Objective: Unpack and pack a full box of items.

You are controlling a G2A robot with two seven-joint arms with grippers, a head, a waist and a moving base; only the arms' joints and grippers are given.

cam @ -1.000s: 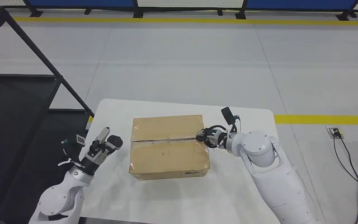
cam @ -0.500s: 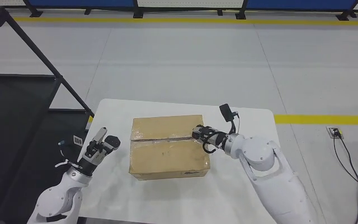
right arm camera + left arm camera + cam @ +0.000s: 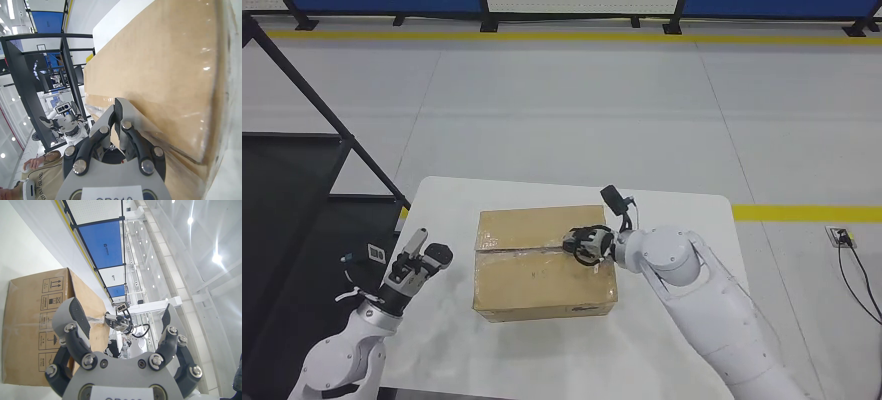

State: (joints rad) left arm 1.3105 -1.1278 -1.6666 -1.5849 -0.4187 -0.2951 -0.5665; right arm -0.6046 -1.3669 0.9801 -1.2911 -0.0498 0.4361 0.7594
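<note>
A closed cardboard box (image 3: 542,270) sits in the middle of the white table (image 3: 682,330), its top flaps sealed by a clear tape seam (image 3: 527,252). My right gripper (image 3: 572,243) is shut and rests on top of the box at that seam, a little right of the middle. Up close, its joined fingertips (image 3: 116,106) lie along the box top (image 3: 160,75). My left gripper (image 3: 422,250) is open, hanging left of the box and clear of it. From that wrist, its spread fingers (image 3: 79,315) face the printed end of the box (image 3: 28,317), with the right gripper (image 3: 108,318) beyond.
A black metal frame (image 3: 312,100) and a dark panel stand off the table's left side. Bare table lies in front of the box and to its right. The left gripper is close to the table's left edge.
My right gripper has slid left along the tape seam, from the box's right edge towards its middle. The left gripper has drifted slightly left and nearer.
</note>
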